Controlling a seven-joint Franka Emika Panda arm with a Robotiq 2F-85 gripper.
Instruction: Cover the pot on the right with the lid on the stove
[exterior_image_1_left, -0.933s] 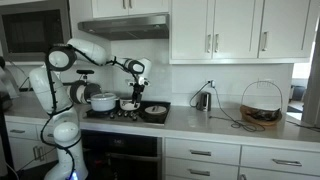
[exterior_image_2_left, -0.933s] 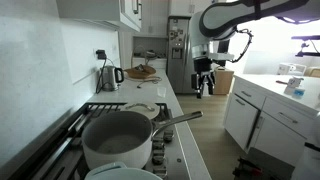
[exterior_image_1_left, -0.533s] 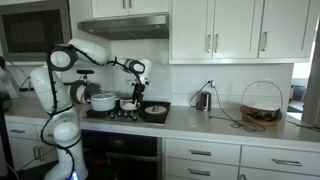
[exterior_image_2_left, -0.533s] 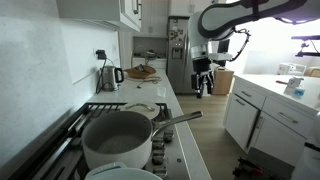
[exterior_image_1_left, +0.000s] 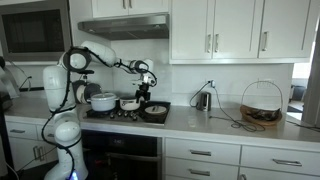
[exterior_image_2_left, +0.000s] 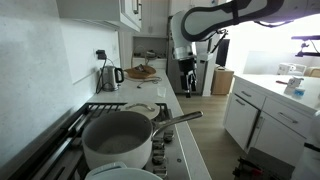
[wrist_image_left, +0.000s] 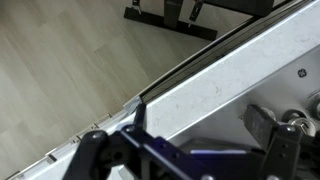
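Observation:
On the stove (exterior_image_1_left: 125, 113) stand a white pot (exterior_image_1_left: 102, 100), a smaller pot (exterior_image_1_left: 129, 103) and a pale round pan or lid (exterior_image_1_left: 155, 112) at the right end. From the stove's end, a large white pot (exterior_image_2_left: 118, 140) is nearest, with a pale round piece (exterior_image_2_left: 140, 110) behind it. I cannot tell for sure which piece is the lid. My gripper (exterior_image_1_left: 145, 94) hangs above the stove's right part, seen also in the other exterior view (exterior_image_2_left: 187, 82). In the wrist view its fingers (wrist_image_left: 200, 125) are spread wide and empty, over the counter edge (wrist_image_left: 200, 75).
A kettle (exterior_image_1_left: 203, 100) (exterior_image_2_left: 110, 77) and a wire basket (exterior_image_1_left: 261, 103) stand on the counter past the stove. Cabinets and a hood (exterior_image_1_left: 122, 28) hang above. An island counter (exterior_image_2_left: 285, 95) and a fridge (exterior_image_2_left: 178, 50) lie across the aisle.
The arm has reached further out and the gripper has shifted sideways toward the stove's right end. The pots and pan have not moved.

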